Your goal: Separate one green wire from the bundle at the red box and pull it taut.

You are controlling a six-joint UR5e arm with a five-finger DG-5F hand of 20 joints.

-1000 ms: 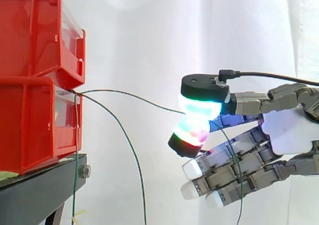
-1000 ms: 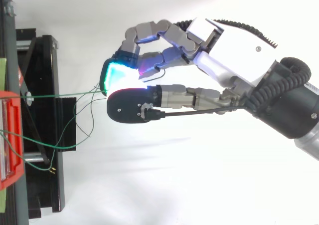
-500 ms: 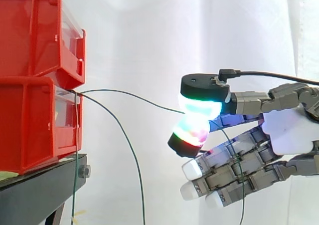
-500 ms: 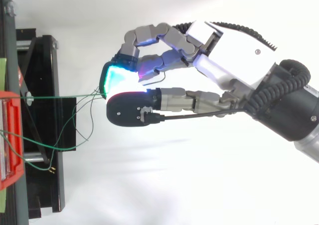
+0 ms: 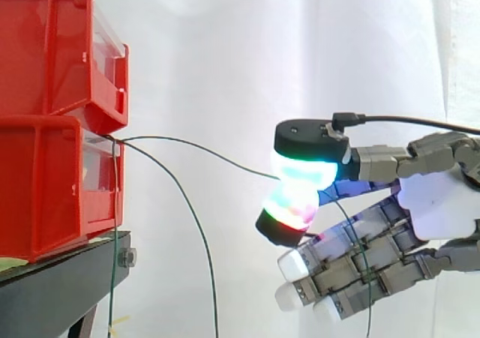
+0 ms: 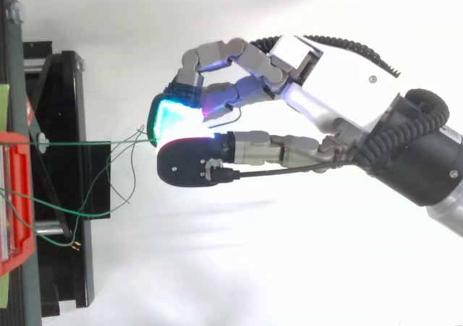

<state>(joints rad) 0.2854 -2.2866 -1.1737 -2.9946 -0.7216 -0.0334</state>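
Hand (image 5: pixel 439 207) pinches one green wire (image 5: pixel 214 153) from two stacked red bins (image 5: pixel 52 121).

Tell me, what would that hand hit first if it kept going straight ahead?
Probably the lower red bin, where the green wire pinched in its fingers comes out; the hand looks level with it, though depth is unclear.

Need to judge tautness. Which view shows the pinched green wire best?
Side view. The wire runs from the red bins to the hand, pinched between its pads, against the white curtain, so its slight upward bow shows. The top view shows it as a near-straight line crossing the black stand, hiding the bow.
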